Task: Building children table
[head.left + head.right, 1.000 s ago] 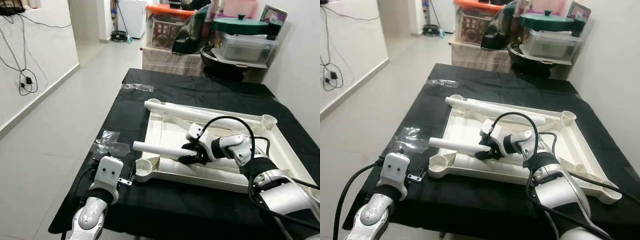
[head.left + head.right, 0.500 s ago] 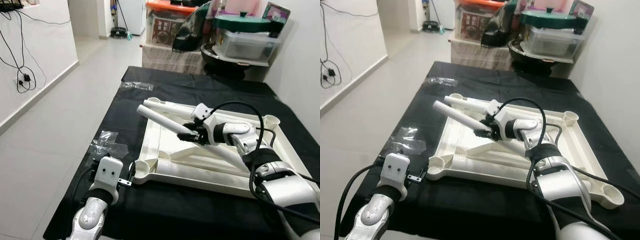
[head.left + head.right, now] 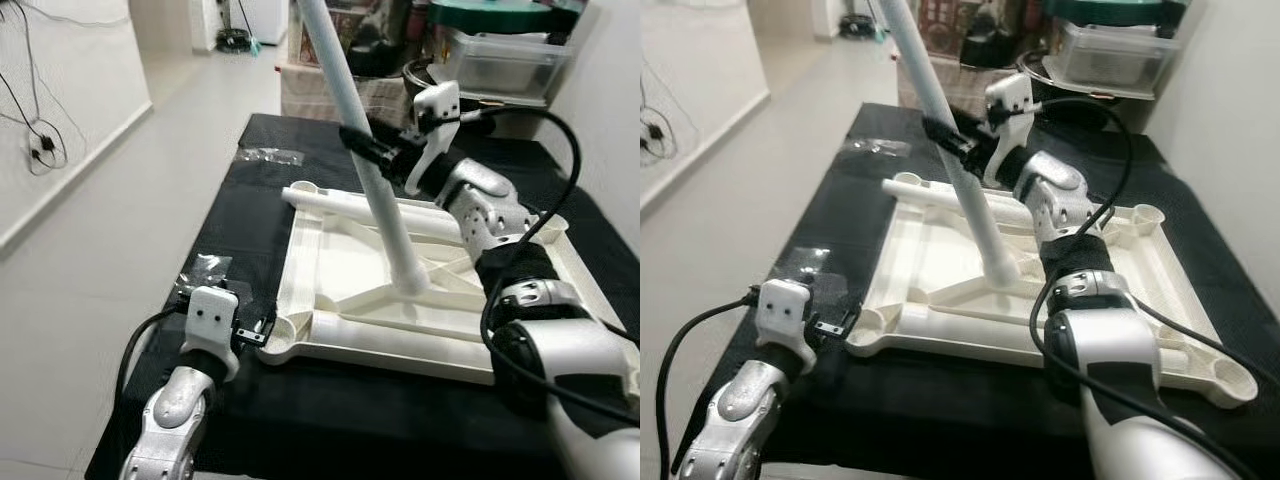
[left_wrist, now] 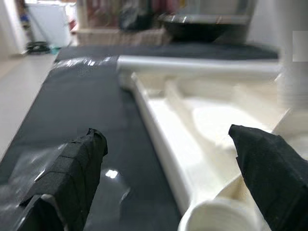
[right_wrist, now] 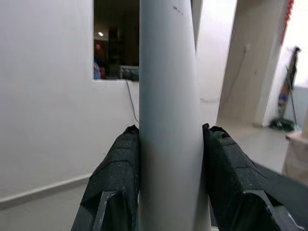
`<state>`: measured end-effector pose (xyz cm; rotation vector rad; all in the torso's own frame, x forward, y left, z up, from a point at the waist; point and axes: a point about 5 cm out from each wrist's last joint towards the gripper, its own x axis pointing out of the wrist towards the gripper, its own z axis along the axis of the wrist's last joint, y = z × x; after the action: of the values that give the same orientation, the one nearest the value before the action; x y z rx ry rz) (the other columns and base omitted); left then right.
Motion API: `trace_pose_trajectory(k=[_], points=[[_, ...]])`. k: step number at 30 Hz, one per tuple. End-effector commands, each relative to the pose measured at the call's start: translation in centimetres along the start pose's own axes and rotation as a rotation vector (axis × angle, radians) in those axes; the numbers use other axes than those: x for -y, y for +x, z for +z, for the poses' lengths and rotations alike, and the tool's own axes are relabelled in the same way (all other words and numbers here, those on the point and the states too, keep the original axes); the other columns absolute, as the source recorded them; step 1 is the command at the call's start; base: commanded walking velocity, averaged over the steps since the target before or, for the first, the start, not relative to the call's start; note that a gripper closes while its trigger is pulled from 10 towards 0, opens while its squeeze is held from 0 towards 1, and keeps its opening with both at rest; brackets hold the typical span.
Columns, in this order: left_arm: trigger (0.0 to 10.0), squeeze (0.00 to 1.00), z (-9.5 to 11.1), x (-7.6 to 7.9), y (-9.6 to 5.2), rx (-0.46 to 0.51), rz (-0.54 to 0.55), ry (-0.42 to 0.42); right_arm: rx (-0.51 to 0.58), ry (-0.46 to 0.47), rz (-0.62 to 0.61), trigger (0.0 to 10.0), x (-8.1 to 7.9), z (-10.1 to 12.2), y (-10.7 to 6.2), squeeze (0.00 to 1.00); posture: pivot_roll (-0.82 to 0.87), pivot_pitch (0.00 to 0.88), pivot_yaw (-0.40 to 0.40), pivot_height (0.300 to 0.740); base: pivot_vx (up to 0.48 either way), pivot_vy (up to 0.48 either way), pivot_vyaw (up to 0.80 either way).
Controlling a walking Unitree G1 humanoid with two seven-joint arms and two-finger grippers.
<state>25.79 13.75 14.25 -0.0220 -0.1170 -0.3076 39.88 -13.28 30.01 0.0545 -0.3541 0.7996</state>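
A big black table [image 3: 250, 200] holds everything. On it lies the white tabletop [image 3: 330, 270], upside down, so its ribs and its round corner sockets face up.

One white leg [image 3: 350, 205] lies flat along the far edge of the tabletop. It is not standing in a socket, so it looks like it has not been fitted.

Another leg lies along the near edge. A third leg [image 3: 375, 180] is standing up, leaning a little toward the robot's left. Its bottom end rests on the middle of the tabletop, where the ribs meet. That spot is not a corner socket, so this leg does not look fitted either.

The right gripper [image 3: 368, 150] holds this leg partway up. Its two black fingers [image 5: 120, 178] are closed on it, one pressing on each side.

The left gripper [image 3: 250, 333] is low, at the near left corner of the tabletop. Its fingers [image 4: 72, 173] are wide apart and hold nothing. The near corner socket [image 4: 216, 216] sits between them, right in front.

Some clear plastic bags [image 3: 205, 268] lie on the black table to the left. What is in them is too small to tell.

So the job seems to be near its start. No leg is in a socket. I think the standing leg has to go over to a corner socket and be pushed in. Then the lying legs need doing, and the tabletop must be turned over at the end.
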Motion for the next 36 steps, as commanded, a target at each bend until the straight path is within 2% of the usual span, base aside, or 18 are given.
trace_pose_trajectory(k=[1,3,4,5,6,7,11,15,18,20,25,27,30,36], points=[[10.0,0.0,1.1,0.2,0.3,0.035,-0.074,-0.089,0.104,0.011,-0.008,0.0,-0.2,1.9,0.4,0.0,0.01,0.0,-0.06,0.74,0.0,0.0,0.0],[10.0,0.0,2.0,0.5,0.6,0.063,-0.159,-0.161,0.152,0.046,-0.009,0.0,-0.8,2.1,0.6,0.0,0.01,0.0,-0.062,0.74,0.0,0.0,0.0],[10.0,0.0,2.0,0.5,0.6,0.063,-0.159,-0.161,0.152,0.046,-0.009,0.0,-0.8,2.1,0.6,0.0,0.01,0.0,-0.062,0.74,0.0,0.0,0.0],[10.0,0.0,2.3,0.7,0.7,0.072,-0.208,-0.179,0.165,0.065,-0.008,0.0,-1.1,2.0,0.7,0.0,0.01,0.0,-0.06,0.74,0.0,0.0,0.0],[10.0,0.0,2.3,0.9,0.8,0.064,-0.255,-0.177,0.175,0.086,-0.003,0.0,-1.7,1.8,0.9,0.0,0.01,0.0,-0.054,0.74,0.0,0.0,0.0],[10.0,0.0,2.3,0.9,0.8,0.064,-0.255,-0.177,0.175,0.086,-0.003,0.0,-1.7,1.8,0.9,0.0,0.01,0.0,-0.054,0.74,0.0,0.0,0.0],[10.0,0.0,2.2,1.2,1.5,0.032,-0.403,-0.174,0.225,0.154,0.062,0.0,-4.3,1.8,1.4,0.0,0.0,0.0,-0.044,0.74,0.0,0.0,0.0],[10.0,0.0,2.0,0.9,1.9,0.017,-0.419,-0.164,0.245,0.182,0.09,0.0,-5.2,2.1,1.7,0.0,-0.01,0.0,-0.034,0.74,0.0,0.0,0.0],[10.0,0.0,2.0,-0.1,2.9,0.0,-0.432,-0.164,0.272,0.221,0.178,0.0,-7.8,2.5,2.0,0.0,-0.01,0.0,-0.029,0.74,0.0,0.0,0.0],[10.0,0.0,2.0,-0.2,3.0,-0.001,-0.433,-0.167,0.274,0.224,0.188,0.0,-8.1,2.5,2.0,0.0,-0.01,0.0,-0.029,0.74,0.0,0.0,0.0],[10.0,0.0,1.6,-0.8,3.8,-0.029,-0.458,-0.165,0.27,0.248,0.264,0.0,-10.4,2.5,2.2,0.0,-0.03,0.0,-0.014,0.74,0.0,0.0,0.0],[10.0,0.0,1.6,-0.8,3.8,-0.029,-0.458,-0.165,0.27,0.248,0.264,0.0,-10.4,2.5,2.2,0.0,-0.03,0.0,-0.014,0.74,0.0,0.0,0.0],[10.0,0.0,1.6,-0.9,4.5,-0.042,-0.497,-0.176,0.254,0.265,0.327,0.0,-12.1,2.4,1.9,0.0,-0.03,0.0,-0.011,0.74,0.0,0.0,0.0],[10.0,0.0,0.9,-0.3,5.0,-0.085,-0.574,-0.176,0.257,0.284,0.364,0.0,-13.4,2.8,1.6,0.0,-0.05,0.0,0.002,0.74,0.0,0.0,0.0]])
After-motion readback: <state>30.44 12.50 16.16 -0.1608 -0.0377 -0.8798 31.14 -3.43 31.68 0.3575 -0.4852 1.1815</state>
